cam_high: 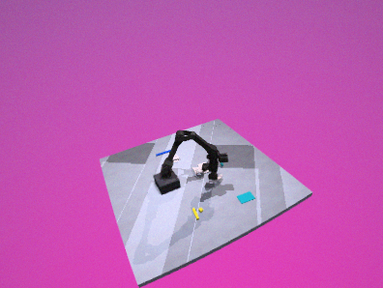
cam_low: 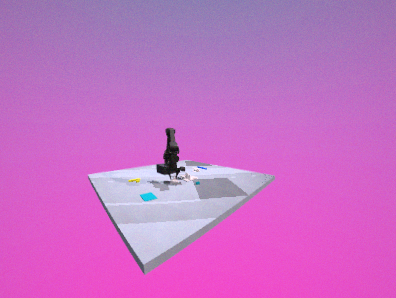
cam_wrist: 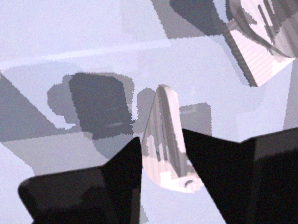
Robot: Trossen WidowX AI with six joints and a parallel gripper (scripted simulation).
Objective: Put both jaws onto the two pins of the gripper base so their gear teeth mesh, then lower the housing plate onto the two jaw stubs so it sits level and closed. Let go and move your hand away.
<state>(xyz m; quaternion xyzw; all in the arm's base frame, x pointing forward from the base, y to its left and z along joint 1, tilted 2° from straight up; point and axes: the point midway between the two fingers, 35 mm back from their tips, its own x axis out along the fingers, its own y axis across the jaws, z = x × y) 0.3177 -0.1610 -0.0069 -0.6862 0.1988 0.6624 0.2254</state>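
Observation:
My gripper (cam_high: 215, 178) (cam_low: 174, 177) (cam_wrist: 159, 137) is shut on a pale pinkish-white jaw, low over the table. In the wrist view the jaw (cam_wrist: 168, 132) stands between the black fingertips, its narrow end pointing up the picture and its small toothed end towards the bottom. A larger pale part (cam_high: 198, 169) (cam_low: 190, 178) (cam_wrist: 257, 57), seemingly the gripper base, lies beside the gripper, with a ribbed side at top right in the wrist view. A smaller pale part (cam_high: 176, 158) (cam_low: 196, 170) lies farther back, near the arm; which part it is cannot be told. Pins and mesh of teeth cannot be made out.
A cyan flat plate (cam_high: 246, 197) (cam_low: 148, 196), a yellow bar (cam_high: 195, 214) with a small yellow piece (cam_high: 201, 210), a blue bar (cam_high: 163, 153) (cam_low: 202, 168) and a small teal piece (cam_high: 221, 164) (cam_low: 197, 183) lie on the grey table (cam_high: 271, 213) (cam_low: 150, 237).

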